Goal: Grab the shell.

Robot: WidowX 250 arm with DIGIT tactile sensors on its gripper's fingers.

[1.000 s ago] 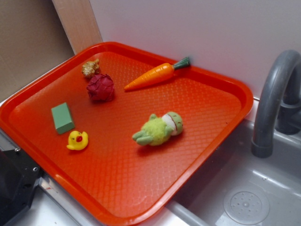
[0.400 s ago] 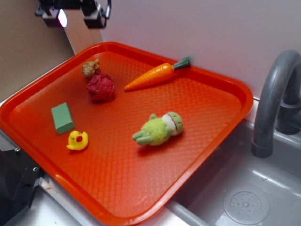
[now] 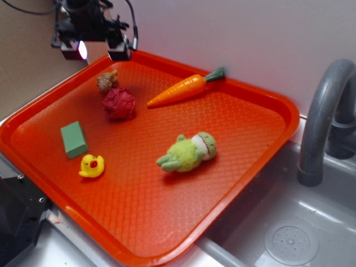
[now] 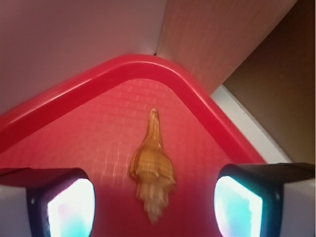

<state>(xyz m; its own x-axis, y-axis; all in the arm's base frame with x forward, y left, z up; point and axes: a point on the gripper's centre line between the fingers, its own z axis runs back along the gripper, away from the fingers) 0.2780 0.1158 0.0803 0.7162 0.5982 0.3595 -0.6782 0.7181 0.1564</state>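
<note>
1. Tan and bumpy, the shell (image 4: 152, 170) lies in the far corner of the orange tray (image 3: 261, 94), just beside the red ball (image 3: 118, 103).
2. Its long axis runs straight between the fingers, centred under the tool (image 3: 95, 52).
3. The tool's jaws are spread wide and hold nothing.
4. Compared with a moment ago, the tool has dropped lower, nearer the shell.

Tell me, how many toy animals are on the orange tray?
2. The yellow rubber duck sits near the tray's front-left edge, beside the green block. The green plush frog lies near the middle. None seems hidden.
</note>
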